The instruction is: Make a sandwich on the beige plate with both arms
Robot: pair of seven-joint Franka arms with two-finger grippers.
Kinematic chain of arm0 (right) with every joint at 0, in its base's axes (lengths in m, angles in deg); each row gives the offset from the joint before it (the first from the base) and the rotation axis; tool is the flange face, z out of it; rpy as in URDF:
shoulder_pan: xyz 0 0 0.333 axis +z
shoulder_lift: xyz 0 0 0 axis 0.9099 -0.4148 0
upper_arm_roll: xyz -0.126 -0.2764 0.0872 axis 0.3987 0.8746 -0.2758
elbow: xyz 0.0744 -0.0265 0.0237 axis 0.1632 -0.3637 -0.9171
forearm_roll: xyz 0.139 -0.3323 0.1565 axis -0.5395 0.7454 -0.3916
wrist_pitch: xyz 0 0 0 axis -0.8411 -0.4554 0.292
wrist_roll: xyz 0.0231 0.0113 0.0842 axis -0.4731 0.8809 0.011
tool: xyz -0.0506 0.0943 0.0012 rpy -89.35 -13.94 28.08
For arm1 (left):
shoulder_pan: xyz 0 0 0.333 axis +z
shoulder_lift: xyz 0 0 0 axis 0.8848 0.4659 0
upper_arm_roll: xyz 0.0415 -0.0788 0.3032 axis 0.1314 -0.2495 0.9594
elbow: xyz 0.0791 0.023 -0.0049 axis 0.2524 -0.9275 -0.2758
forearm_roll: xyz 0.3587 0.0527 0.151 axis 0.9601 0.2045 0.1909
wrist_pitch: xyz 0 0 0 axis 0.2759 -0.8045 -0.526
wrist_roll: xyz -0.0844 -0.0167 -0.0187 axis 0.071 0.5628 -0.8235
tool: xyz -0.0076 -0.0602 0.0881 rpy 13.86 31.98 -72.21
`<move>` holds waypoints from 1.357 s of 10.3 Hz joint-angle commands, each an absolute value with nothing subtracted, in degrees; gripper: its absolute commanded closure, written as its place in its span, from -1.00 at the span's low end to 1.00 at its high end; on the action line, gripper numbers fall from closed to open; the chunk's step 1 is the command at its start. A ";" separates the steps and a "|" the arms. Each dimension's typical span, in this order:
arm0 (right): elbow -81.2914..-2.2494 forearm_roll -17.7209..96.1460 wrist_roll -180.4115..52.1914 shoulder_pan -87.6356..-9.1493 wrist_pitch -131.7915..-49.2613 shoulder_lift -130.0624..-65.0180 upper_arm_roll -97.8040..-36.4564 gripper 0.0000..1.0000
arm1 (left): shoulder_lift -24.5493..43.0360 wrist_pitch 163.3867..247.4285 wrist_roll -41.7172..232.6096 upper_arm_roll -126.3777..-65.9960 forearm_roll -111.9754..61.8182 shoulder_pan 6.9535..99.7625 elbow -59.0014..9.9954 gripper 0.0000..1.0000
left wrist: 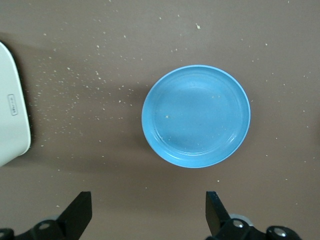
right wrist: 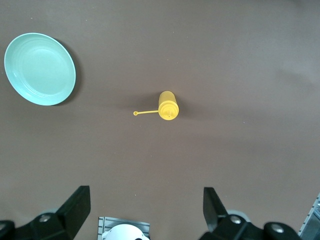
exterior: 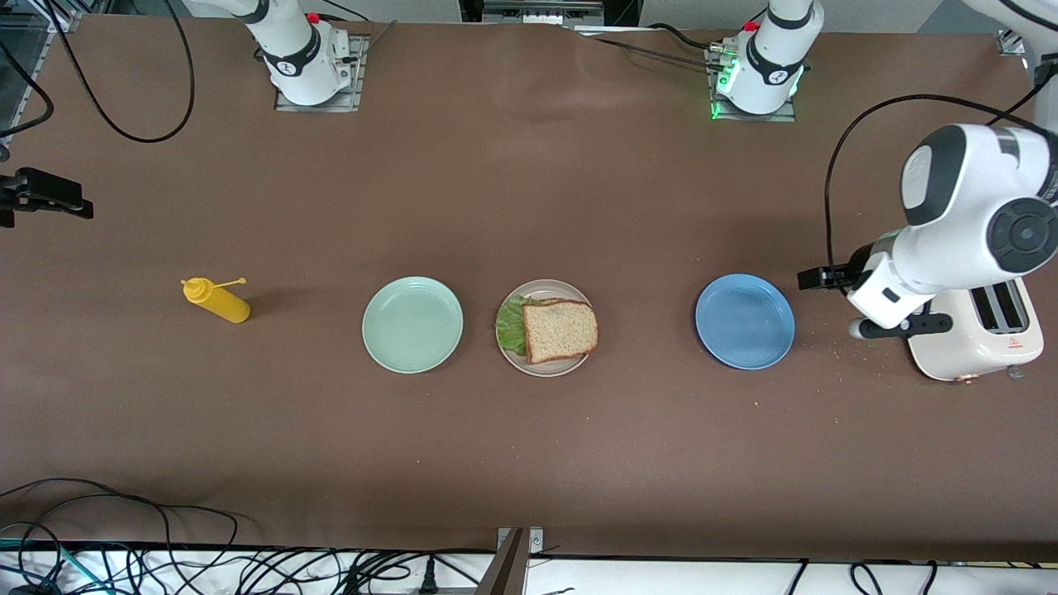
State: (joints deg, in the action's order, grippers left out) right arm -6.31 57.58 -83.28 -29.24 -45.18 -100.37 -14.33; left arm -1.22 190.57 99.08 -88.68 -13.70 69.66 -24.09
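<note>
Standing at nine o'clock of the worktop is a yellow bottle; then mint plate, sandwich on the beige plate at centre, blue plate, toaster at three o'clock. Left end effector above the blue plate, right end effector above the bottle; both spread wide, holding nothing.

A speckled brown bread slice lies over green lettuce on the beige plate.

On the bench are three plates, one sandwich, one yellow bottle, one toaster and two robot arms.
</note>
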 commanded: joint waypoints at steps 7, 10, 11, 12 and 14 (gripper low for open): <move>-10.76 69.62 -74.47 -47.52 -51.01 -90.09 -45.19 -1.00 | -11.08 184.84 84.87 -77.60 -17.75 65.31 -21.65 -1.00; -28.89 74.88 -74.46 -56.41 -63.27 -77.20 -57.06 -1.00 | -15.23 185.27 84.78 -77.33 -16.53 64.87 -22.61 -1.00; -31.84 77.00 -74.37 -56.52 -65.06 -75.59 -57.98 -1.00 | -16.28 186.15 84.95 -77.33 -16.53 64.09 -22.70 -1.00; -31.87 77.20 -74.28 -56.61 -64.91 -75.48 -58.08 -1.00 | -17.33 186.07 84.52 -76.64 -16.44 63.47 -22.87 -1.00; -31.87 77.29 -72.19 -56.79 -63.60 -74.96 -57.90 -1.00 | -19.27 180.83 84.34 -76.54 -13.91 60.41 -22.35 -1.00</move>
